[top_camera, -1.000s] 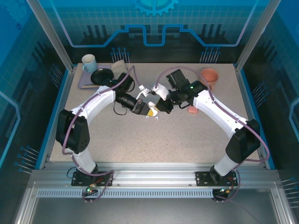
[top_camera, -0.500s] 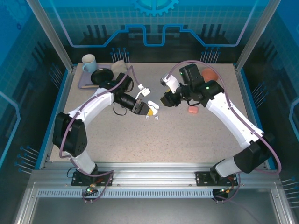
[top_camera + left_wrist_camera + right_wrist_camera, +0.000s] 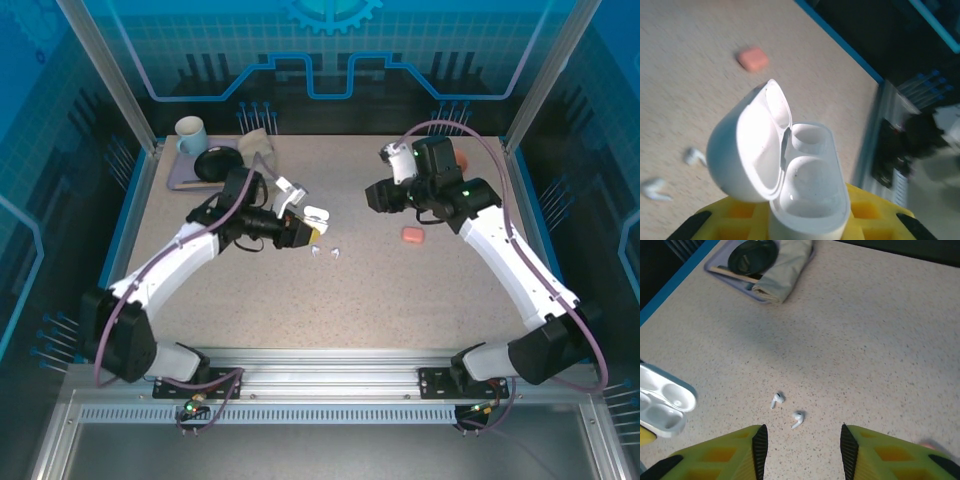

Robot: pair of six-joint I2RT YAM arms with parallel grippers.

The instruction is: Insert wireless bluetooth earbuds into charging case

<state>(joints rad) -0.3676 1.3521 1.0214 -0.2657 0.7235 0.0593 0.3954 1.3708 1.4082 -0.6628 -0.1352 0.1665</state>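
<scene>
Left fingers (image 3: 747, 220) clamp the white case (image 3: 810, 195), its lid open and both sockets empty. Right fingers (image 3: 735, 452), spread and empty, have backed away from it (lid work seemingly done) and hang to the right of two white earbuds (image 3: 777, 399) loose on the bench (image 3: 880, 340). A pink block (image 3: 412, 235) lies aside, and nothing blocks the pick.

On my left wrist camera the white case (image 3: 810, 190) is cut off at the bottom edge, and the two earbuds (image 3: 694, 156) on the counter (image 3: 700, 30) look blurry. From the camera above they are too small for me to tell which way they lie.
</scene>
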